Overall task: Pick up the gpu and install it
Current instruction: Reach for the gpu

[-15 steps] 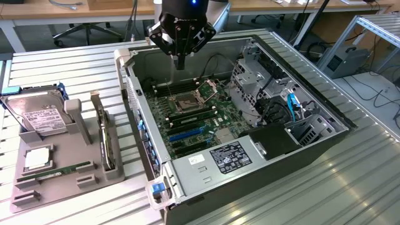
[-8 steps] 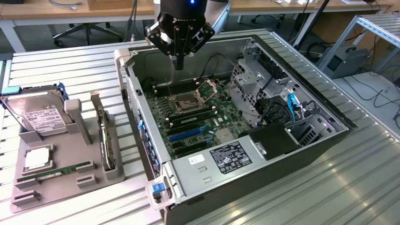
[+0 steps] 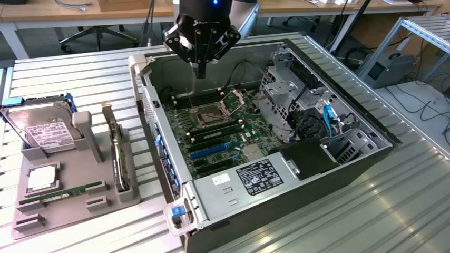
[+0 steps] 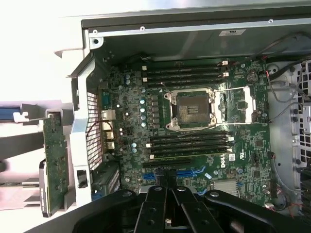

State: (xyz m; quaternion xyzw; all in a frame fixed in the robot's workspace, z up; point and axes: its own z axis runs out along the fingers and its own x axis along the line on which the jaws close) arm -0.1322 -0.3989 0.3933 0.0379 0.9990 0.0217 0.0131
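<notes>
The gpu (image 3: 117, 153) stands on edge in a slot of the grey holder (image 3: 77, 132), at the exterior view's left of the open computer case (image 3: 295, 195). In the wrist view the gpu (image 4: 54, 160) shows as a long circuit board just outside the case wall. My gripper (image 3: 200, 71) hangs above the middle of the motherboard (image 3: 218, 132), well apart from the gpu. Its fingers are shut together with nothing between them. In the wrist view my gripper (image 4: 170, 183) appears next to the blue expansion slots (image 4: 192, 172) of the motherboard (image 4: 194, 121).
The holder also carries a hard drive (image 3: 43, 129), a processor chip (image 3: 42, 178) and a green RAM stick (image 3: 63, 194). Inside the case stand a metal drive cage (image 3: 285, 97), loose cables (image 3: 327, 118) and a labelled power supply (image 3: 260, 176). All of it rests on a slatted metal table (image 3: 365, 211).
</notes>
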